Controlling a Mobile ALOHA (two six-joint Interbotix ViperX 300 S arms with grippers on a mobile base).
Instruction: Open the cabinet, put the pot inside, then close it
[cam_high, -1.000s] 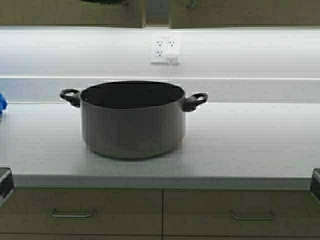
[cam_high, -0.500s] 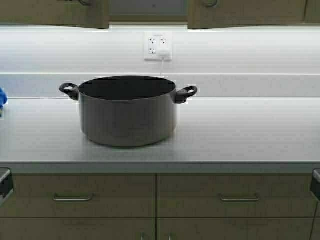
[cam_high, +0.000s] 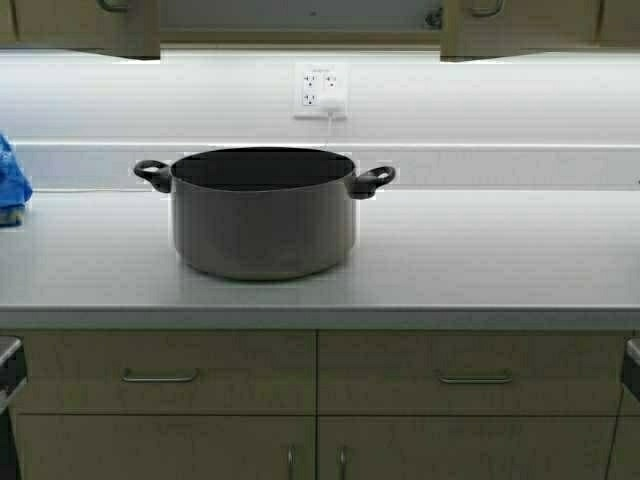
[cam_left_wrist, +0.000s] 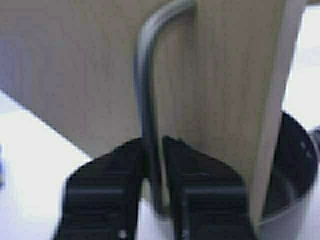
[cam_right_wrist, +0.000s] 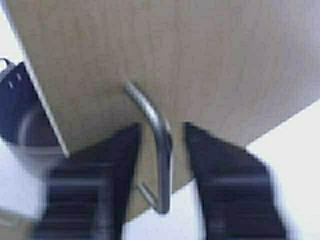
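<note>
We had the left gripper (cam_left_wrist: 154, 165) straddling the left door handle (cam_left_wrist: 150, 100) and the right gripper (cam_right_wrist: 160, 150) straddling the right door handle (cam_right_wrist: 155, 150), not visibly pinching. Both cabinet (cam_high: 80, 25) doors, top of frame, stood partly open; the pot (cam_high: 264, 210) sat mid-counter (cam_high: 500, 260). Best to swing both doors evenly along their hinge arcs.

A pale grey countertop (cam_high: 480, 270) runs under a brightly lit white backsplash (cam_high: 500, 105) bearing a wall outlet (cam_high: 321, 90). Beige base drawers (cam_high: 170, 372) with silver handles sit below.
</note>
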